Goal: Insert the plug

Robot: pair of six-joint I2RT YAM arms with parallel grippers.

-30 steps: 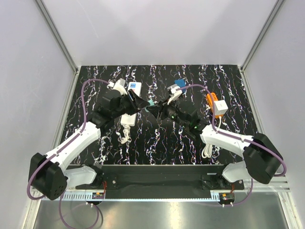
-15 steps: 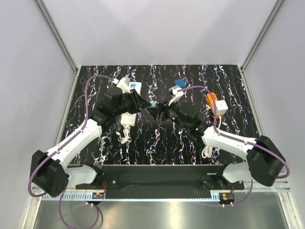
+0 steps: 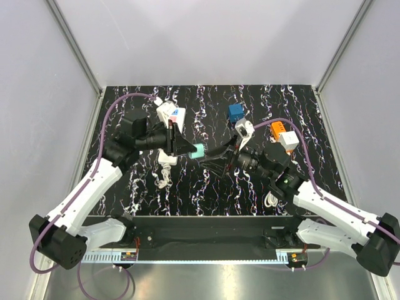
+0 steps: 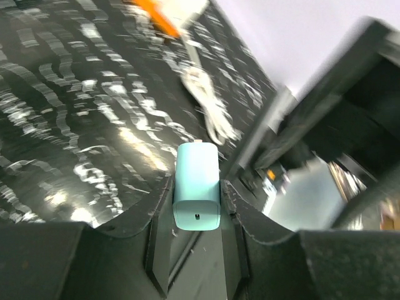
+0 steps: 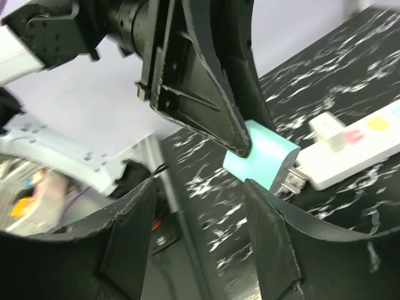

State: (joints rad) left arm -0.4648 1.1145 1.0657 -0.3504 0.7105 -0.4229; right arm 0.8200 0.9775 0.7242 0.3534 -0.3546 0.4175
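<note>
A teal plug (image 3: 196,150) is gripped between my left gripper's (image 3: 187,149) fingers and held above the table. In the left wrist view the plug (image 4: 197,186) sits squeezed between both fingers, its flat end facing the camera. In the right wrist view the plug (image 5: 261,159) shows its two metal prongs (image 5: 290,182) pointing toward the white power strip (image 5: 357,149). The strip (image 3: 166,157) lies on the table under the left gripper. My right gripper (image 3: 220,160) is open and empty, just right of the plug and apart from it.
A blue cube (image 3: 235,112) and an orange-and-white adapter (image 3: 281,134) lie at the back right. A coiled white cable (image 3: 270,199) lies near the right arm, and the strip's cord (image 3: 164,178) trails toward the front. The black marbled table (image 3: 206,187) has grey walls on three sides.
Both grippers were together at the plug. Now the right gripper has opened wider, and the left gripper keeps the plug, slightly nearer.
</note>
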